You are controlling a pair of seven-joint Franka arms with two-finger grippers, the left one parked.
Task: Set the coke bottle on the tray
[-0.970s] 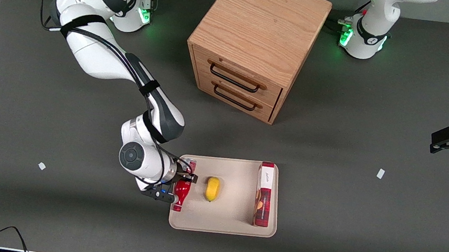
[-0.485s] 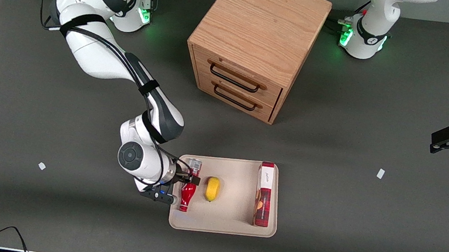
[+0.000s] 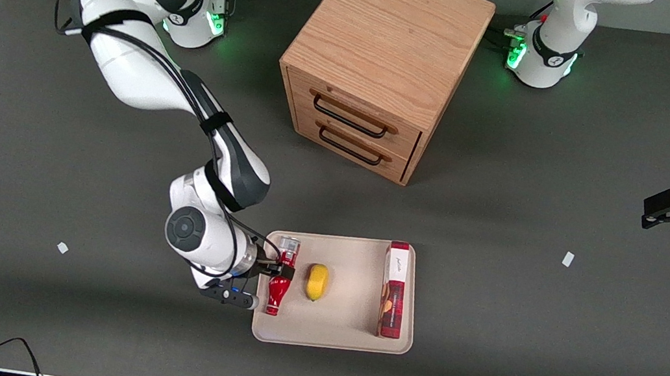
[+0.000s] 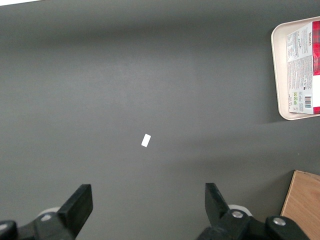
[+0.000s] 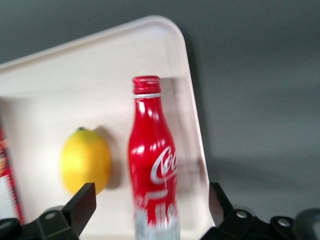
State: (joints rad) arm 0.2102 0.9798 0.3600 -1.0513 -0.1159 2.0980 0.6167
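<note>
Beige tray: coke bottle, lemon, box; claw spread.

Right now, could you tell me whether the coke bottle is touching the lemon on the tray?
Apart. In the right wrist view, bare tray shows between the coke bottle and the lemon; the gripper straddles the bottle.

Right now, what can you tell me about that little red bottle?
The coke bottle is small, glossy red and contour-shaped, with a white script logo, a red ribbed cap and a silvery base; it looks like metal. It lies flat on the beige tray near the edge toward the working arm, cap toward the front camera, beside a lemon without touching it. The gripper is open around its base end, fingers on either side.
</note>
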